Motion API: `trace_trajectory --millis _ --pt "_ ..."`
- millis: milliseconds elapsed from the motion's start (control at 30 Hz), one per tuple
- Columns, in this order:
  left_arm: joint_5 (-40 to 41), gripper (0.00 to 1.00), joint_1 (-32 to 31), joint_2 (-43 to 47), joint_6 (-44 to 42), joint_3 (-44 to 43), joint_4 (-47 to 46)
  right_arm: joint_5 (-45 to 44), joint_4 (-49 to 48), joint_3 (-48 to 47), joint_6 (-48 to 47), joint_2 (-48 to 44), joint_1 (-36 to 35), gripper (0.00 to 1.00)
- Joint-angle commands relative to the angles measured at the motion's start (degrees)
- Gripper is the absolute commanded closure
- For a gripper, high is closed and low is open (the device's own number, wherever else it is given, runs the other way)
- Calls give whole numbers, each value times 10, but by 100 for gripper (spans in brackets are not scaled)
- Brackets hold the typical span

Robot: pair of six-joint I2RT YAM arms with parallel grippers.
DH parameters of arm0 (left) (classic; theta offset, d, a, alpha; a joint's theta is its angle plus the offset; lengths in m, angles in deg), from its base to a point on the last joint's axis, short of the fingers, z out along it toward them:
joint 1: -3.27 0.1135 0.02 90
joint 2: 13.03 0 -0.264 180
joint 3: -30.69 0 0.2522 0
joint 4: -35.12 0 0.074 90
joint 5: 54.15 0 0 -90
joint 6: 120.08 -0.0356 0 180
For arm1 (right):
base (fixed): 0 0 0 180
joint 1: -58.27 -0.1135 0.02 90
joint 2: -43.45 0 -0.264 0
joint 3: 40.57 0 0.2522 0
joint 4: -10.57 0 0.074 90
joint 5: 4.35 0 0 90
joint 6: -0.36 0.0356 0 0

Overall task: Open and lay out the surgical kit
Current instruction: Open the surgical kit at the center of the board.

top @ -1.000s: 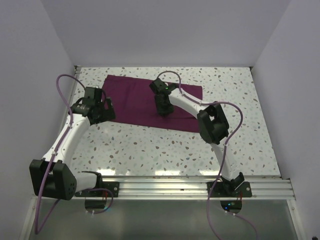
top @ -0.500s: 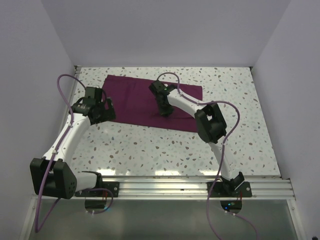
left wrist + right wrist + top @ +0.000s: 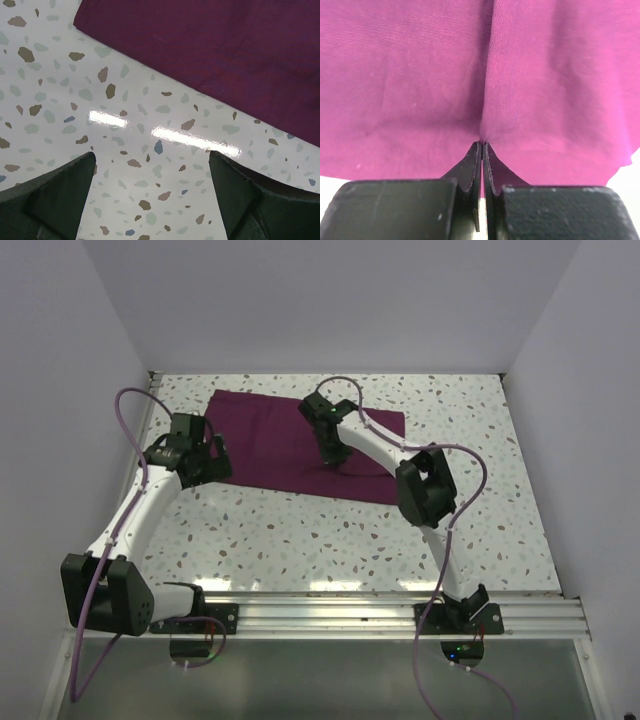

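cloth wrap (image 3: 262,435): 1 (dark magenta, a single piece) | left claw (image 3: 150,200) + right claw (image 3: 482,150): 2 claws | counter (image 3: 300,530): 1

So the right gripper (image 3: 482,143) goes from partly open to clamped tight, and now it's got a little fold of the purple cloth wrap (image 3: 410,75) pinched between its tips. The cloth puckers into a ridge running away from the pinch. The wrist also ends up a touch closer to the wrap's right end.
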Motion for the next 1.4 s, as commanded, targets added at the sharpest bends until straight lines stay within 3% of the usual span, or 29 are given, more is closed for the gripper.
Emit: trace_trajectory --millis 0,200,433,733,867,1033,1133,1167,1200,1233,1367 --pt "1 0 -1 1 -2 -15 -29 -26 43 -43 -13 -72 0 100" --pt "3 0 -2 1 -12 -38 -29 -6 75 -41 -1 -116 -1 100" --pt "4 0 -1 -2 -4 -63 -24 35 78 53 10 -221 -34 100" --pt "34 0 -2 -25 24 -144 13 163 69 276 45 -422 -163 100" --pt "63 0 -1 -38 45 -208 51 187 94 412 89 -574 -257 100" --pt "83 0 -1 -38 80 -286 101 249 125 534 145 -715 -287 100" --pt "83 0 -1 -25 106 -295 122 243 156 589 140 -770 -288 100" --pt "83 0 -1 -11 111 -291 123 227 173 603 140 -775 -288 76" --pt "82 0 -1 -3 118 -279 125 213 184 606 141 -775 -288 28" --pt "81 0 -1 4 122 -272 125 204 193 606 141 -771 -287 2" --pt "75 0 -2 34 121 -227 120 145 224 561 139 -750 -287 2"
